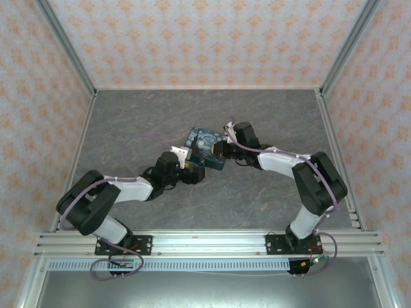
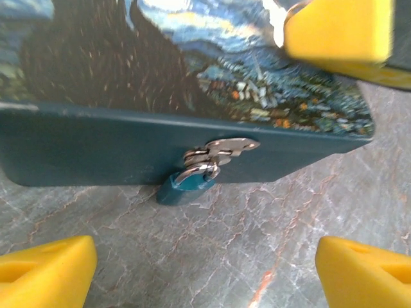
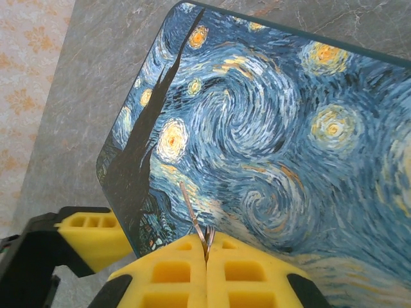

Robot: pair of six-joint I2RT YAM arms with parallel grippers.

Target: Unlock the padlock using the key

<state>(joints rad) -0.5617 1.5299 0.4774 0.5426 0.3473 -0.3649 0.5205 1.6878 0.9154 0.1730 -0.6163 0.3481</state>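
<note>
Padlock (image 2: pixel 186 187) hangs on front of box (image 2: pixel 96 147), bottom touching desk (image 2: pixel 270 237). Left pincer (image 2: pixel 205 266) wide open, empty, facing it. Right pincer (image 3: pixel 205 256) shut on key (image 3: pixel 191 212), over box. Next, likely: left holds padlock steady, then key goes in.

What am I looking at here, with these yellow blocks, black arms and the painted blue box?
These are two robot arms bolted at a grey marbled table's near edge. One picture looks down from above; the other two come from wrist cameras, so the yellow blocks are gripper fingers. On the table lies a flat blue box printed with a swirling starry sky. A tiny teal padlock with a grey shackle hangs from its side clasp. The left gripper is open, facing the padlock. The right gripper is shut on a thin silvery key above the lid.
</note>
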